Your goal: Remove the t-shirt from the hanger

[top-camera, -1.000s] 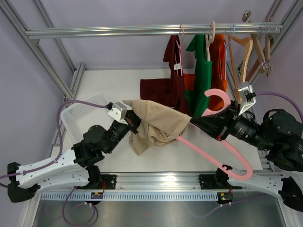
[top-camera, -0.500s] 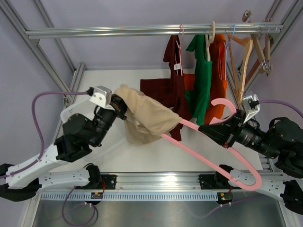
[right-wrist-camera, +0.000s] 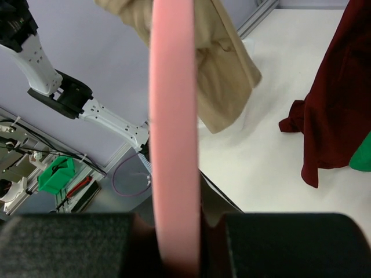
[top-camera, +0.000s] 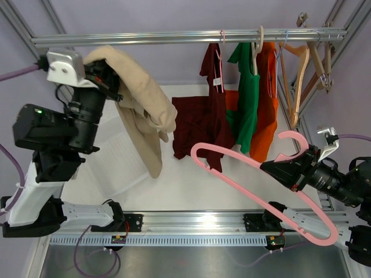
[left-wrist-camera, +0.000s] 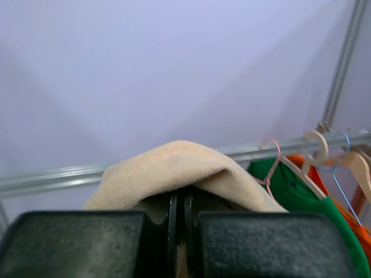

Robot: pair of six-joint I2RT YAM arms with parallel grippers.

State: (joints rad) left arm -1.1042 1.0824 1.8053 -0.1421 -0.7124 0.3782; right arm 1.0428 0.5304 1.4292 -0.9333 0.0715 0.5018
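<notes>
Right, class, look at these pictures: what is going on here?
The left pincer is shut on a beige t-shirt, held up high on the left. The right pincer grips a pink hanger, bare and well apart from the t-shirt. So the t-shirt is off; other clothes hang on the rail behind.

The t-shirt (top-camera: 145, 110) drapes over the left end effector (left-wrist-camera: 181, 211) and buries its fingertips. From the left wrist only the cloth's top fold shows; the rest is hidden behind the dark fingers (left-wrist-camera: 81, 243). In front of the t-shirt, the pink hanger (right-wrist-camera: 174, 116) runs off the top edge of the right wrist view, its lower part sunk inside the right end effector (right-wrist-camera: 177, 237).
</notes>
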